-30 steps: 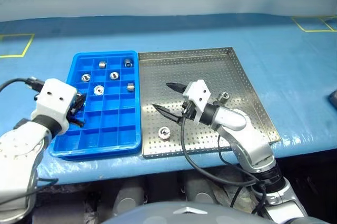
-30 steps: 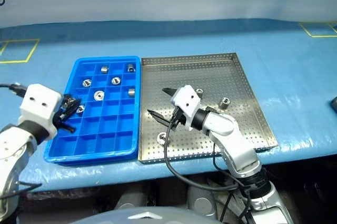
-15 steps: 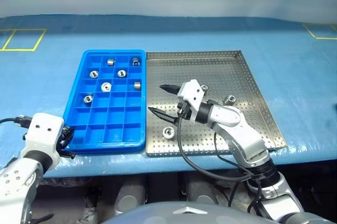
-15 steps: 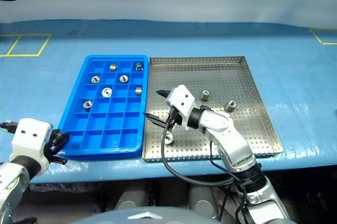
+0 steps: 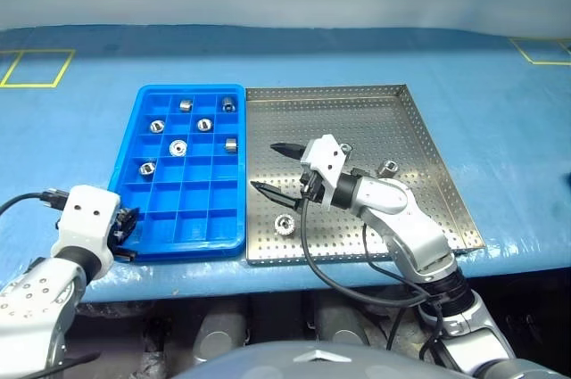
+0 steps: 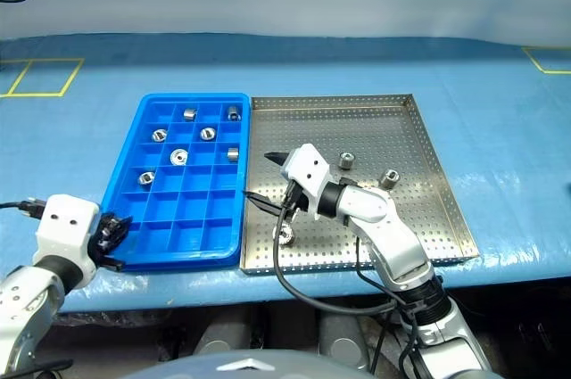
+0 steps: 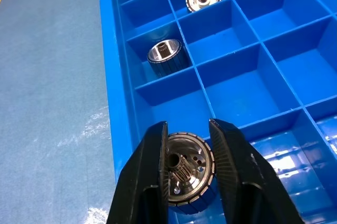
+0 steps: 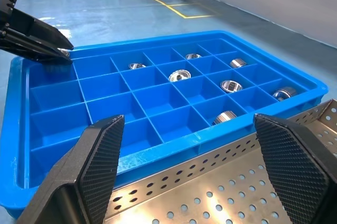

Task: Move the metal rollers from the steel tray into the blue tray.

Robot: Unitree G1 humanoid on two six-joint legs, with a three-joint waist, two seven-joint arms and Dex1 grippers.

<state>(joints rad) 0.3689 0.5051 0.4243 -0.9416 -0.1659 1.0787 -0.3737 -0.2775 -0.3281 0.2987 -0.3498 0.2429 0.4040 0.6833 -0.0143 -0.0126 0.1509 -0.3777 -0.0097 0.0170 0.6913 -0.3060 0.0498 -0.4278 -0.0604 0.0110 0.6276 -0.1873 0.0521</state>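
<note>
My left gripper is at the near-left corner of the blue tray. Its two fingers touch both sides of a metal roller, low over the corner compartment. Several more rollers lie in the far compartments. The steel tray sits against the blue tray's right side and holds three rollers: one near the front, one at mid right, and one just behind my right wrist. My right gripper hovers open over the steel tray's left part, pointing at the blue tray, with nothing in it.
Both trays rest on a table with a blue cover, whose front edge runs just below them. Yellow tape squares mark the far left and far right. A black cable loops from my right wrist over the steel tray's front rim.
The camera shifted. My left gripper came down and back from the blue tray's left side to its near-left corner, carrying the roller. The right arm moved slightly left, toward the blue tray.
</note>
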